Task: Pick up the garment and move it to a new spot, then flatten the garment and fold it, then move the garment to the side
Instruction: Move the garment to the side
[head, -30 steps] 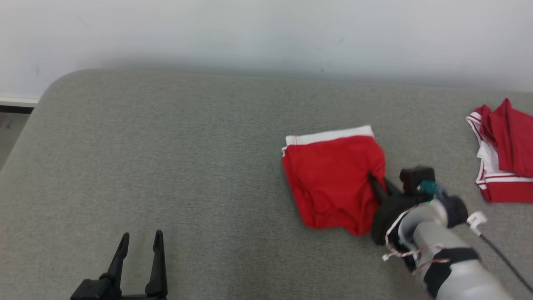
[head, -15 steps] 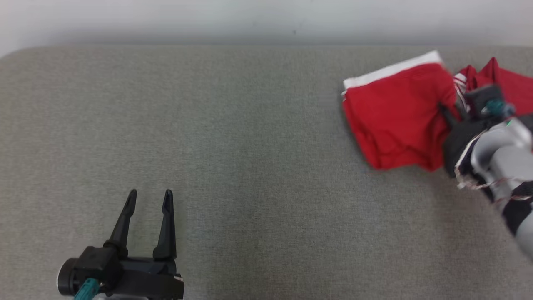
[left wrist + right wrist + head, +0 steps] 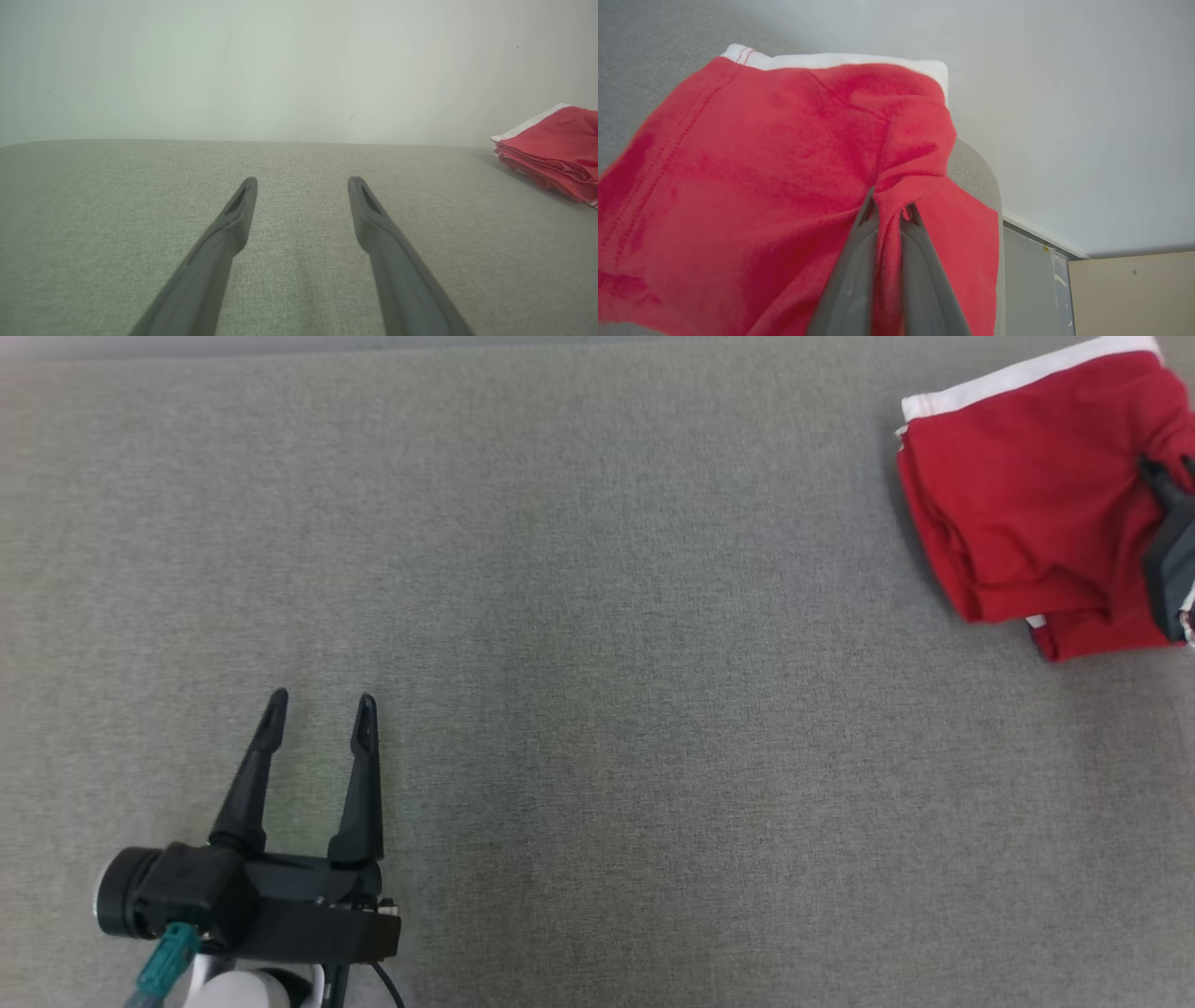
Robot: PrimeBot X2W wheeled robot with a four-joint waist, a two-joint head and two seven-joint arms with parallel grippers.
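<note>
R gripper [image 3: 889, 205] fingers were shut tight on bunched fold of red soft cloth shorts w/ white waistband [image 3: 761, 177], near its right edge. Shorts lay folded on flat grey fabric top [image 3: 607, 709], far right, white band away from robot. L gripper [image 3: 319, 702] fingers were wide apart, holding nothing, just over grey top, well apart from shorts. Pale wall [image 3: 280, 70] behind.

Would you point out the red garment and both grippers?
red garment [image 3: 1018, 485]: head view, its red middle
left gripper [image 3: 322, 700]: head view, between its fingertips
right gripper [image 3: 891, 205]: right wrist view, between its fingertips
</note>
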